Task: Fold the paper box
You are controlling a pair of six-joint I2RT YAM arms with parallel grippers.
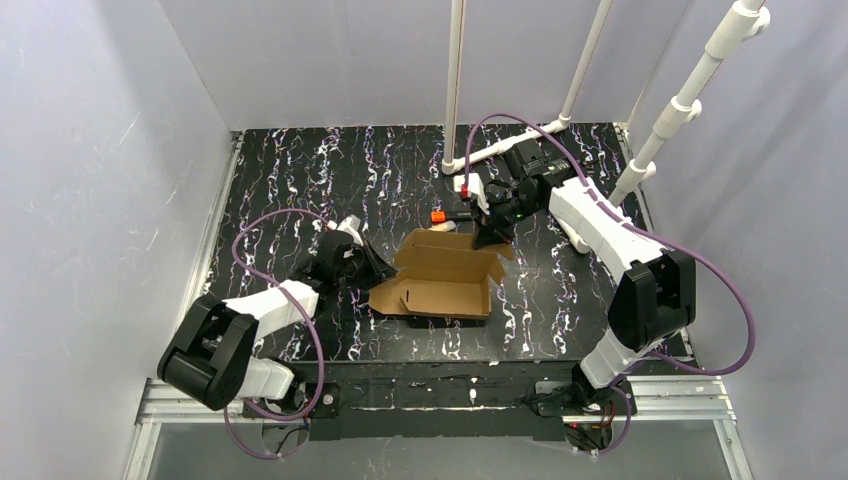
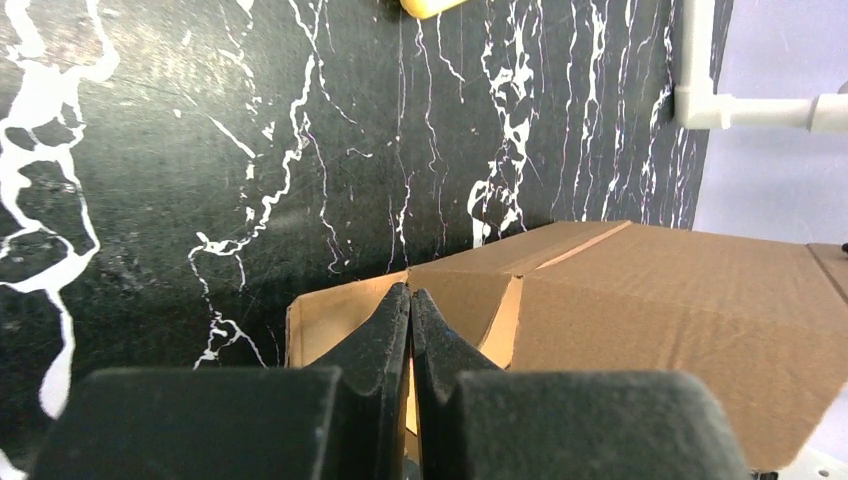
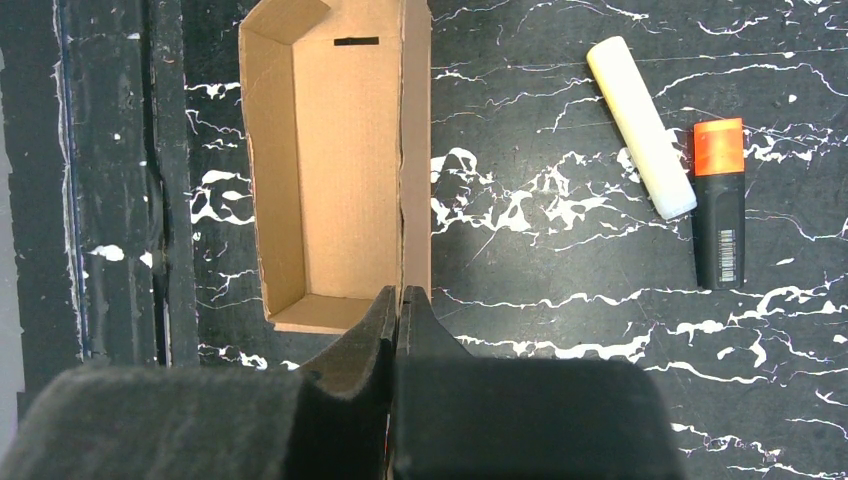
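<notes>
- Left hand (image 2: pixel 410 300): its fingers are pressed together, with the tips at the paper box's (image 1: pixel 445 280) left end, right where a corner flap meets the side wall.
- Right hand (image 3: pixel 397 300): this one is also closed. Its tips sit at the end of the box's far-right wall, in line with that wall's top edge.
- The box lies open-topped on the desk (image 1: pixel 300 180) between the two hands. Some walls are raised, one flap lies flat out at the left end, and a tab slot shows in the floor panel.
- The step in hand looks like bringing the end flaps and walls upright so the tabs can lock.
- To do this well, the two hands should work against each other from opposite ends, so the light cardboard does not skate across the slick desk.
- Closed tips are best used as a blunt pusher, laid along the crease rather than at the free edge, and moved slowly so the flap bends at the score line instead of buckling.
- Beyond the box's far side lie a pale yellow marker (image 3: pixel 640 125) and an orange-capped marker (image 3: pixel 720 200), near enough that the right arm's sweep should stay clear of them.
- It is hard to tell whether either hand has a sliver of cardboard nipped between its fingers, because the fingers cover the contact.
- The left wrist view cuts the box off at its lower and right edges, and the right hand hides the box's far-right corner from above.
</notes>
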